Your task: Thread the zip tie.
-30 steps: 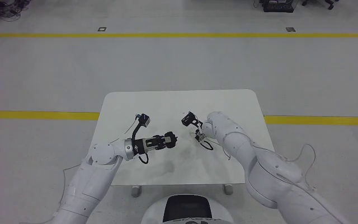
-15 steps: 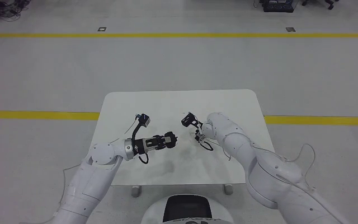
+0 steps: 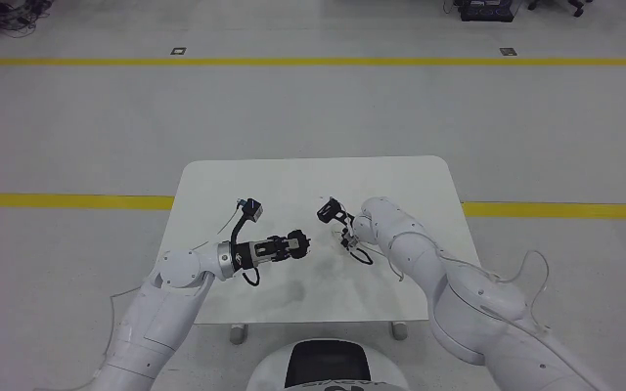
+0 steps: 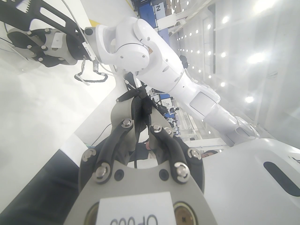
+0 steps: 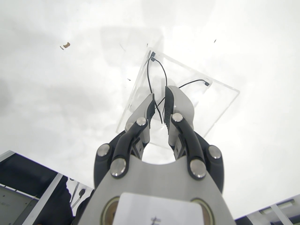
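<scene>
My left gripper [image 3: 298,241] [image 4: 140,100] hovers above the middle of the white table [image 3: 391,181] and is shut on a black zip tie [image 4: 138,92], whose end sticks out past the fingertips. Just right of it, my right gripper [image 3: 328,208] [image 5: 159,91] hangs over a clear tray [image 5: 218,108] that holds several loose black zip ties [image 5: 162,70]. Its fingers stand a little apart. Several thin tie strands lie in the gap between them, and I cannot tell whether any is touched.
The clear tray sits flat on the table under the right gripper. A small brown scrap [image 5: 67,45] and a few dark specks lie on the tabletop beside it. Grey floor with yellow lines [image 3: 313,62] surrounds the table.
</scene>
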### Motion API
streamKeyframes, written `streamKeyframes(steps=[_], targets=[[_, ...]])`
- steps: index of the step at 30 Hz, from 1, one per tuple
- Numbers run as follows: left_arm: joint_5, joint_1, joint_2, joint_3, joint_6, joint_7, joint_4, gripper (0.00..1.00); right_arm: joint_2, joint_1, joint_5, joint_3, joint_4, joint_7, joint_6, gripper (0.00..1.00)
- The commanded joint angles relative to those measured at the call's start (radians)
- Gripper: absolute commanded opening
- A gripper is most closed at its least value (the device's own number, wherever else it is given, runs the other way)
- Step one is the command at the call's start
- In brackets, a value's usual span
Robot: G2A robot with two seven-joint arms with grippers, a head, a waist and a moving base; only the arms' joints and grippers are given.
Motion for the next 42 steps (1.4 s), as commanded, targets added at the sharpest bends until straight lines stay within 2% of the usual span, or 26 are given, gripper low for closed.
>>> streamKeyframes(steps=[1,10,23,34,42], targets=[[0.000,0.000,0.000,0.000,0.000,0.000,0.000,0.00,-0.001,0.000,0.006,-0.003,0.001,0.004,0.000,0.13],[0.000,0.000,0.000,0.000,0.000,0.000,0.000,0.00,-0.003,0.002,0.033,-0.015,0.005,0.029,0.000,0.12],[0.000,0.000,0.000,0.000,0.000,0.000,0.000,0.00,0.000,0.010,0.047,-0.034,0.003,0.011,0.000,0.10],[0.000,0.000,0.000,0.000,0.000,0.000,0.000,0.00,0.024,0.009,0.080,-0.069,-0.057,0.026,0.000,0.14],[0.000,0.000,0.000,0.000,0.000,0.000,0.000,0.00,0.037,0.006,0.116,-0.093,-0.077,0.032,0.000,0.12]])
